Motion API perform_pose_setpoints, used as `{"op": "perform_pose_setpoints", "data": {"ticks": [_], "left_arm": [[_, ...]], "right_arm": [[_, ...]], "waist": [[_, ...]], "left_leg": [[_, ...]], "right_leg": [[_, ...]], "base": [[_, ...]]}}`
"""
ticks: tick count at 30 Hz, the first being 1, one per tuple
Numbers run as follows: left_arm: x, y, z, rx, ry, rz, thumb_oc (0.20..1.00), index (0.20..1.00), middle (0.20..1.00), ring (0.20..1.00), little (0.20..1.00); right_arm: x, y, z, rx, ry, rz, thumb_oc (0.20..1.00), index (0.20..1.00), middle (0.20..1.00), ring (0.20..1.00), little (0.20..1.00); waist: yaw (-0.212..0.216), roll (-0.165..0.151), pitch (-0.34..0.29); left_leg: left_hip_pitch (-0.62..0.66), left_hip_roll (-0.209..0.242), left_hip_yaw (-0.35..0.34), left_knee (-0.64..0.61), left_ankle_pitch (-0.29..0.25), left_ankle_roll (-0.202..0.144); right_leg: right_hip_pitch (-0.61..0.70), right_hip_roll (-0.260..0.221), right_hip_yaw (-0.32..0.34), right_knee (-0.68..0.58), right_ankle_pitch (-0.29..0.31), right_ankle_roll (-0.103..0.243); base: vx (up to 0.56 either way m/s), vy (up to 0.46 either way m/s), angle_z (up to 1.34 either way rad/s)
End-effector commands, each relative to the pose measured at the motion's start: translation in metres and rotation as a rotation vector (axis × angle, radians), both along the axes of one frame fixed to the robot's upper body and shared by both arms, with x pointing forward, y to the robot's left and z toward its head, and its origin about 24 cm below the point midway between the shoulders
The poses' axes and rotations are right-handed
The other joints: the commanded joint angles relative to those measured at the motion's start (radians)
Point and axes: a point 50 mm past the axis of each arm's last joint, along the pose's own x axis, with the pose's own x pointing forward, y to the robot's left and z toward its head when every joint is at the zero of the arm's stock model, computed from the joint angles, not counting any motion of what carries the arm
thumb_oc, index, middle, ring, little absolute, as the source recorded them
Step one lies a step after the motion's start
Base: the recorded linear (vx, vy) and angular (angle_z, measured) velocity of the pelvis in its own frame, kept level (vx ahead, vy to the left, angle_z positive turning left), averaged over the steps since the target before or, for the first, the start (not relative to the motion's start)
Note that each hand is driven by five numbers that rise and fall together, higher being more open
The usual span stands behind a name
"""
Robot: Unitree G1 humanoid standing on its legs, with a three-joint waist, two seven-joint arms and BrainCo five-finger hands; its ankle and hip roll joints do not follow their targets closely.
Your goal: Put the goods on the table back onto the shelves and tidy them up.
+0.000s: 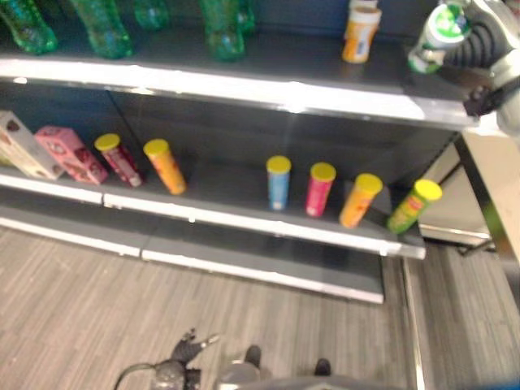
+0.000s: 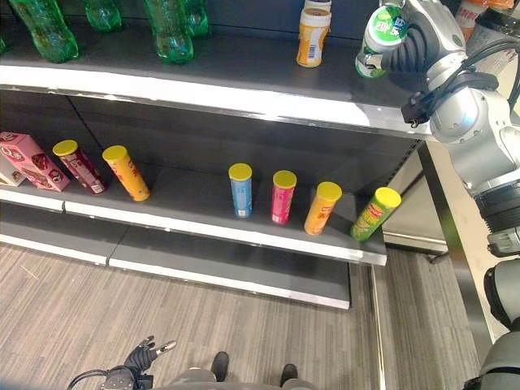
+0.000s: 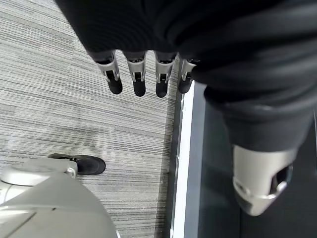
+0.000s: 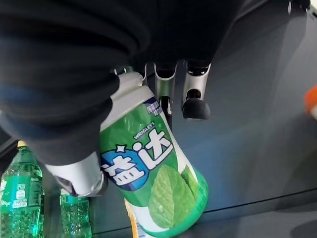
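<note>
My right hand (image 2: 418, 42) is shut on a green and white gum bottle (image 2: 380, 34) at the right end of the top shelf (image 2: 244, 93). In the right wrist view the bottle (image 4: 153, 173) sits tilted between thumb and fingers (image 4: 195, 96), its base close over the dark shelf board; I cannot tell if it touches. An orange bottle (image 2: 313, 36) stands on the same shelf just left of it. My left hand (image 2: 145, 356) hangs low over the floor, and its fingers (image 3: 138, 77) are straight and hold nothing.
Green soda bottles (image 2: 171, 28) line the top shelf's left part. The lower shelf (image 2: 211, 229) carries blue (image 2: 240, 191), pink (image 2: 283, 197), orange (image 2: 322, 209) and green (image 2: 374, 214) cans, two more cans (image 2: 127, 173), a pink box and a white box. A beige table edge (image 1: 497, 183) adjoins at the right.
</note>
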Motion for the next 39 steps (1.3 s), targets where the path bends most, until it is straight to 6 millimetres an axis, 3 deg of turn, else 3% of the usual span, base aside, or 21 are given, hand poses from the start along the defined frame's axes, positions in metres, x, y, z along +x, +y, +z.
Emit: {"op": "perform_pose_setpoints", "data": {"ticks": [1,9,13,19,29,39], "left_arm": [[0.006,0.018,0.006,0.088,0.003,-0.054,1.000,1.000,1.000,1.000,1.000],[0.006,0.019,0.005,0.084,0.006,-0.035,1.000,1.000,1.000,1.000,1.000],[0.006,0.019,0.005,0.083,0.006,-0.034,1.000,1.000,1.000,1.000,1.000],[0.005,0.019,0.004,0.077,0.020,-0.031,1.000,1.000,1.000,1.000,1.000],[0.005,0.019,0.003,0.077,0.028,-0.035,1.000,1.000,1.000,1.000,1.000],[0.007,0.020,0.003,0.084,0.033,-0.039,1.000,1.000,1.000,1.000,1.000]], "right_arm": [[0.003,0.009,0.025,-0.006,-0.078,-0.006,0.200,0.200,0.200,0.200,0.200],[0.032,0.006,0.014,0.205,0.087,0.005,0.200,0.200,0.200,0.200,0.200],[0.032,0.007,0.015,0.205,0.087,0.005,0.200,0.200,0.200,0.200,0.200],[0.051,0.009,0.012,0.351,0.165,-0.015,0.200,0.200,0.200,0.200,0.200],[0.055,0.019,0.018,0.355,0.214,0.014,0.200,0.200,0.200,0.200,0.200],[0.060,0.024,0.033,0.280,0.248,-0.074,0.200,0.200,0.200,0.200,0.200]], "waist": [[0.017,-0.028,-0.062],[0.016,-0.032,-0.067],[0.015,-0.031,-0.066],[0.024,-0.038,-0.071],[0.022,-0.049,-0.076],[0.012,-0.060,-0.083]], "left_leg": [[0.000,0.060,0.057,0.001,-0.095,-0.069],[0.000,0.067,0.066,0.001,-0.093,-0.076],[0.000,0.067,0.066,0.001,-0.093,-0.076],[-0.002,0.069,0.060,0.001,-0.091,-0.080],[-0.001,0.069,0.061,0.001,-0.095,-0.082],[0.005,0.072,0.071,0.001,-0.100,-0.082]], "right_leg": [[-0.022,-0.037,-0.020,0.014,-0.074,0.035],[-0.017,-0.034,-0.025,0.012,-0.076,0.030],[-0.017,-0.034,-0.025,0.012,-0.076,0.030],[-0.011,-0.036,-0.038,0.012,-0.075,0.031],[-0.011,-0.039,-0.045,0.014,-0.073,0.033],[-0.009,-0.040,-0.034,0.010,-0.071,0.033]], "base": [[0.00,0.000,0.00],[0.00,0.000,0.00],[0.00,0.000,0.00],[0.03,0.002,0.01],[0.00,0.004,0.02],[0.00,0.000,0.00]]}}
